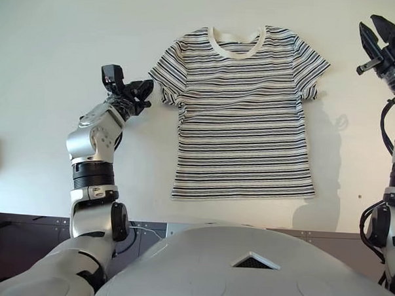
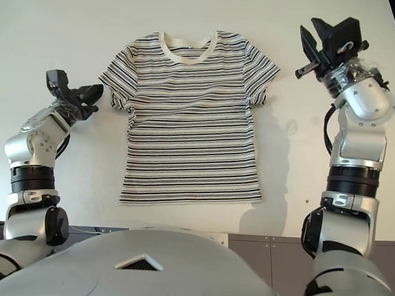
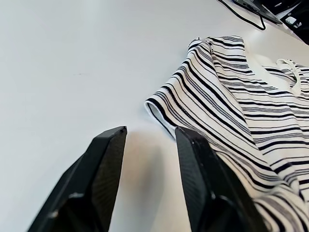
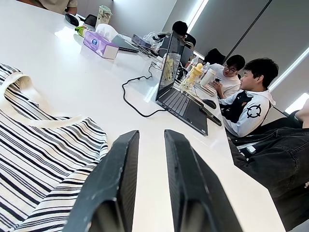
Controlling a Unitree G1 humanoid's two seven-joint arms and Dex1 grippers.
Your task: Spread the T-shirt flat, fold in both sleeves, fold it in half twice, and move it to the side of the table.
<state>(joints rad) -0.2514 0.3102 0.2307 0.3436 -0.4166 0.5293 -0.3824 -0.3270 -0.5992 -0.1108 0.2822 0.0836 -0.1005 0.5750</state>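
White table [image 1: 58,37] is seen underfoot of everything, and the T-shirt [image 1: 241,124] is laid flat on it, front up, collar [image 1: 236,45] pointed away from the robot and hem [image 1: 241,192] set near the table's front edge [image 1: 181,223], with a strip of white surface left between them. The left arm is bent at the elbow and held low, and the left gripper [image 1: 147,95] is brought in just beside the left sleeve [image 1: 166,78]; its fingers [image 3: 104,169] are parted, and the sleeve's cuff is framed just beyond the gap, untouched. The right arm is raised upright at the table's right side, and the right gripper [image 2: 306,53] is held high, apart from the right sleeve [image 2: 261,75], with its fingers spread by a narrow gap and nothing gripped. A wide run of table is seen to the left of the shirt. Farther along the table, a laptop [image 4: 186,104], a black cable [image 4: 133,96] and a tissue box [image 4: 100,46] are caught from the right wrist.
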